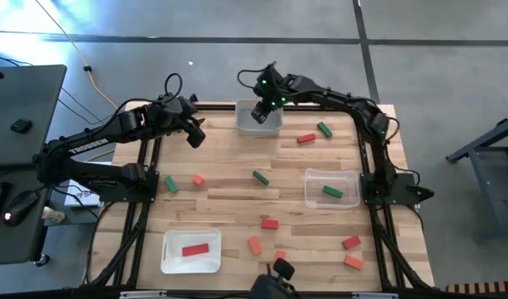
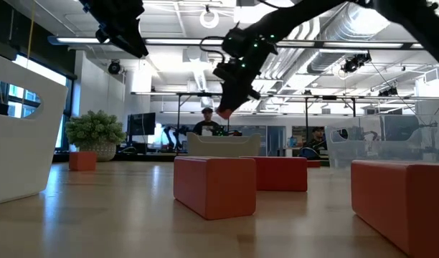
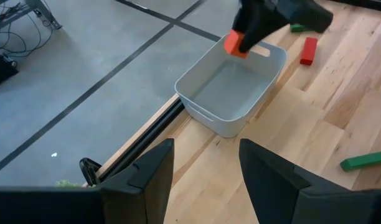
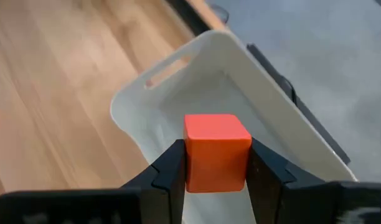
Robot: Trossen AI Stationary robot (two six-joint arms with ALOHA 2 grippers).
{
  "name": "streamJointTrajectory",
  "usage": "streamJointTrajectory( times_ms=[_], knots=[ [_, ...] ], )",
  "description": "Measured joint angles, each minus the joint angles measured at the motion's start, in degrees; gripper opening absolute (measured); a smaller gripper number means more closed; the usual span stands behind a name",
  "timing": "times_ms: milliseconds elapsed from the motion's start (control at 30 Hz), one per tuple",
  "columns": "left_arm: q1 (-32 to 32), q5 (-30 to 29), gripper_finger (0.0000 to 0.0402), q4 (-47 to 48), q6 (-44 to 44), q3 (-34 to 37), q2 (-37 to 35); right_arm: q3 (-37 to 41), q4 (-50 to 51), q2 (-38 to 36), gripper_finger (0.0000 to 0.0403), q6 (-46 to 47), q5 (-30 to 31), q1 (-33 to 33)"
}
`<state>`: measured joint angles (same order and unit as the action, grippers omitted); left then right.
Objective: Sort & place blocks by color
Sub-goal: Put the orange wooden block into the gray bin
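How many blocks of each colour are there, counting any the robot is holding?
Green blocks: 4
Red blocks: 4
Orange blocks: 5, one held in the right claw
Total: 13; some red and orange shades look close.

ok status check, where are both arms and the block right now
Right end effector shut on small orange-coral block, above white plastic bin at far edge. Left end effector open, empty, hovering nearby. Bin interior unobstructed.
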<state>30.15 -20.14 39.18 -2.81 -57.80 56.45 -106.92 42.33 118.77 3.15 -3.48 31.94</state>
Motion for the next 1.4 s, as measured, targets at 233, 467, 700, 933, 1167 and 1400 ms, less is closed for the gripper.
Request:
streamJointTrajectory(
  times_ms=[233, 467, 700, 933, 1167, 1400],
  knots=[
    [0.0, -0.02, 0.017, 0.0, 0.0, 0.02, 0.02, -8.5, 10.53, 6.91, 0.0107, -3.62, -0.08, -0.1],
    [0.0, -0.02, 0.017, 0.0, 0.0, 0.0, 0.02, -8.61, 12.39, 10.25, 0.0107, -3.62, -0.27, -0.12],
    [0.0, -0.07, 0.017, 0.0, 0.01, 0.0, 0.02, -8.61, 12.65, 12.8, 0.0107, -3.59, -0.25, -0.23],
    [-0.02, -0.05, 0.017, 0.0, 0.02, 0.0, 0.02, -8.52, 13.15, 14.11, 0.0107, -3.44, 0.2, -0.49],
    [-0.02, -0.02, 0.017, 0.0, 0.07, 0.01, 0.02, -8.52, 13.11, 14.11, 0.0109, -3.16, -0.01, -0.5],
    [0.0, 0.0, 0.017, 0.0, 1.01, 0.0, 0.02, -8.52, 13.13, 14.11, 0.0157, -2.97, 1.37, -0.84]
  ],
)
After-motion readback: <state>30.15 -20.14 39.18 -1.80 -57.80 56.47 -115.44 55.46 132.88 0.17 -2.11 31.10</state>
